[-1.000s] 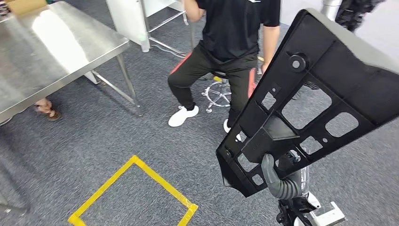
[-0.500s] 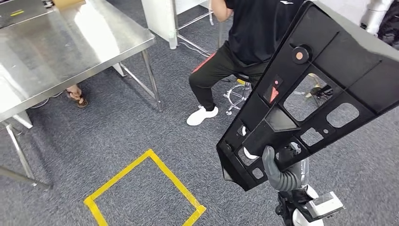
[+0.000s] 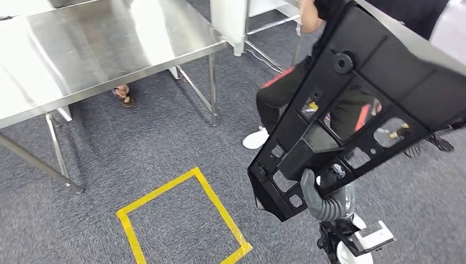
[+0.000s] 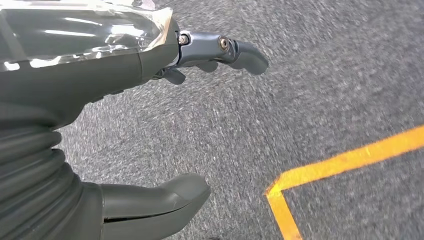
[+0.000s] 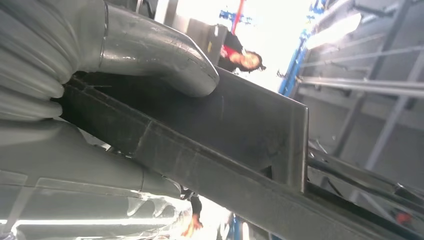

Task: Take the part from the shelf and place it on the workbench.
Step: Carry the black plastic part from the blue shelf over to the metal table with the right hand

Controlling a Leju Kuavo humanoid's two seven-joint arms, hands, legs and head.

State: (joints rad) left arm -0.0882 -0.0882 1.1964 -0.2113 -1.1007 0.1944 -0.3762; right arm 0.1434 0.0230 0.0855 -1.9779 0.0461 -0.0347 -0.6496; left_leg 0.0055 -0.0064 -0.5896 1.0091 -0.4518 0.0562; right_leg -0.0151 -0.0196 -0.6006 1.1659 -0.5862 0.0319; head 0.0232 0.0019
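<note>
black part (image 3: 357, 104), large perforated panel, clamped at its lower edge by right hand (image 3: 321, 195) and carried raised and tilted, likely to clear the floor; workbench (image 3: 99, 44) lies well off beyond; left hand (image 4: 150, 125) hangs empty, fingers apart.

We read this as a workshop or lab: steel workbench (image 3: 99, 49), grey carpet floor (image 3: 137, 148) with yellow tape square (image 3: 184, 217).
</note>
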